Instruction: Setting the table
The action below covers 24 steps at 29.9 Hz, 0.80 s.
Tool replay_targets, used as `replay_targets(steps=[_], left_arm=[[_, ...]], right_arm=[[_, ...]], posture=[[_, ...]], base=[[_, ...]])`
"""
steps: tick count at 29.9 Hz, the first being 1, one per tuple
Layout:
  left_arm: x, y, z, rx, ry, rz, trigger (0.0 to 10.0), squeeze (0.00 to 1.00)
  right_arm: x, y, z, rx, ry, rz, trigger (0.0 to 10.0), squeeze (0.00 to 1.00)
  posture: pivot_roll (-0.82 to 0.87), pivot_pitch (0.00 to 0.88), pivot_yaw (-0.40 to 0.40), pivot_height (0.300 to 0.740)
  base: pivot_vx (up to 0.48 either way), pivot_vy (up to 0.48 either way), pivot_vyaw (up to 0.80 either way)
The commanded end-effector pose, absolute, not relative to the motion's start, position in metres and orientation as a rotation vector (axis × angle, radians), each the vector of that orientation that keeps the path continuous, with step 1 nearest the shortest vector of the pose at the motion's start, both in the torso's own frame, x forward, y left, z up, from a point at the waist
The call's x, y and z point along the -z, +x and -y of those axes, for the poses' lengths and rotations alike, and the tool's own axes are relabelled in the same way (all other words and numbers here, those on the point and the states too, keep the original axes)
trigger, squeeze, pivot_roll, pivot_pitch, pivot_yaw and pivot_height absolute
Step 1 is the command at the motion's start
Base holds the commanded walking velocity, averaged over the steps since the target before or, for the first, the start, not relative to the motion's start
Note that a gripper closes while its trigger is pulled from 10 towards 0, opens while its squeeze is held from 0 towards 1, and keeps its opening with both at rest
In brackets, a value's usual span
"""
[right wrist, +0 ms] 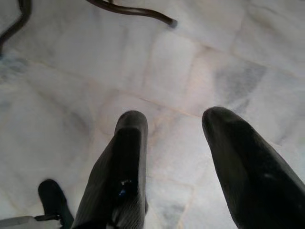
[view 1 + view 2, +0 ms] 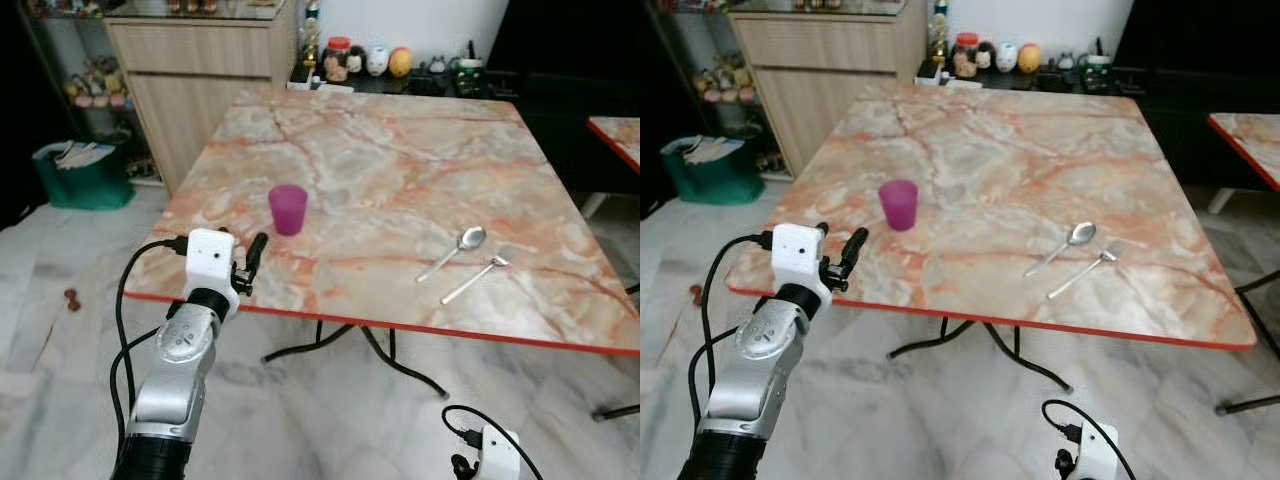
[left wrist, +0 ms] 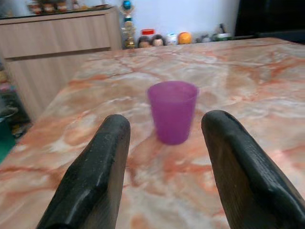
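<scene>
From the left eye we see our left claw [image 2: 250, 262] raised at the near edge of the table [image 2: 400, 160], with the cup [image 2: 288, 209] standing upright straight ahead of it and a touch to the right, near but apart. The spoon [image 2: 455, 251] and fork [image 2: 476, 278] lie side by side well off to the right, both slanting up toward the far right. Our right claw [image 2: 462, 466] hangs low by the floor, idle.

The right eye gives the same picture: the left arm is plainly the nearer one to the cup, and we judge it the arm for the grab.

Down the left wrist view, the two fingers [image 3: 90, 176] stand well apart, nothing between them yet, and the cup sits dead centre in the gap, farther out on the table. We reckon a straight push forward along the fingers' own line would bring it in.

The right wrist view has its fingers [image 1: 121, 167] spread too, pointing at the floor [image 1: 190, 62].
</scene>
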State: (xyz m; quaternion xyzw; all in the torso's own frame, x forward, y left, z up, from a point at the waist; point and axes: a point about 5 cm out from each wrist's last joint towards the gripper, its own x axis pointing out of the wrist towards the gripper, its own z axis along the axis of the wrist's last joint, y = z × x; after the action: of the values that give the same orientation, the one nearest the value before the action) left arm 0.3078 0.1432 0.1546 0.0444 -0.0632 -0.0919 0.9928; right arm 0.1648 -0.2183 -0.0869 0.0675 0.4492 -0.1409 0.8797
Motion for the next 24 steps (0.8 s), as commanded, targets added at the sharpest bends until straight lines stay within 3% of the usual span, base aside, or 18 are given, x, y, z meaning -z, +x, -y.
replay_targets(steps=[1,19,24], left_arm=[[-0.1557,0.3088,-0.1421,0.194,0.075,0.121,10.0,0.00],[-0.1591,0.3104,-0.1346,0.224,0.085,0.123,10.0,0.00],[-0.1618,0.3142,-0.1363,0.208,0.035,0.098,10.0,0.00]], right_arm=[[0.0867,0.1653,0.2192,0.293,0.135,-0.942,10.0,0.00],[0.0863,0.1662,0.2180,0.272,0.131,-0.933,10.0,0.00],[0.0862,0.1665,0.2178,0.267,0.129,-0.933,10.0,0.00]], posture=[[0.09,0.000,-0.032,0.740],[0.09,0.000,-0.028,0.740],[0.09,0.000,-0.031,0.740]], base=[[0.304,0.000,0.00],[0.314,0.000,0.00],[0.000,0.000,0.00]])
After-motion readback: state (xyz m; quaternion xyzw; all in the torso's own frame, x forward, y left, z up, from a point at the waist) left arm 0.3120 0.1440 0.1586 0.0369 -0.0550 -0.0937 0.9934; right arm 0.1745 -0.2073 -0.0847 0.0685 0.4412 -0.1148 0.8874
